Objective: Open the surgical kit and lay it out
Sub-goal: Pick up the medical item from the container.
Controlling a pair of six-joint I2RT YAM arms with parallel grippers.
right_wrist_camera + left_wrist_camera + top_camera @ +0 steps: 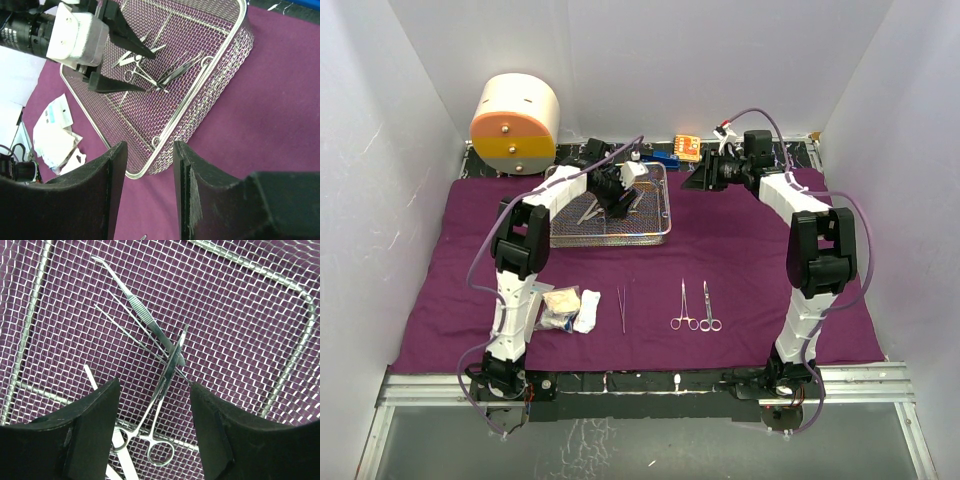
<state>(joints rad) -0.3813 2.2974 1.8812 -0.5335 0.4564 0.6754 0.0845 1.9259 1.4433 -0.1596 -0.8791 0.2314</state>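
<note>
Status: purple cloth wrap (pixel 740 260) is spread flat, and the wire-mesh tray (pixel 620 241) sits on it at far centre-left. The near row already holds gauze and packets (pixel 565 308), thin tweezers (pixel 622 305) and two forceps (pixel 697 308). We have the left gripper (pixel 154 385) low over the tray with its fingers spread and nothing pinched. Right below it, serrated tweezers (pixel 145 320) and ring-handled forceps (pixel 159 405) lie crossed in a pile with a thin pronged piece. The right gripper (pixel 149 144) hangs just right of the tray with its fingers apart and empty. We judge the layout about half done, and the next pick comes from that pile. The main risk is the crossing: closing on one piece likely drags or flips its neighbour, and a lifted pair can drop onto the cloth out of line. Tips can also snag in the mesh, so a straight pull may lift or slide the tray. Steel on mesh is slick and thin, so a shallow pinch may slip. With the right arm parked this near the tray, the arms could clash on a wide swing.
</note>
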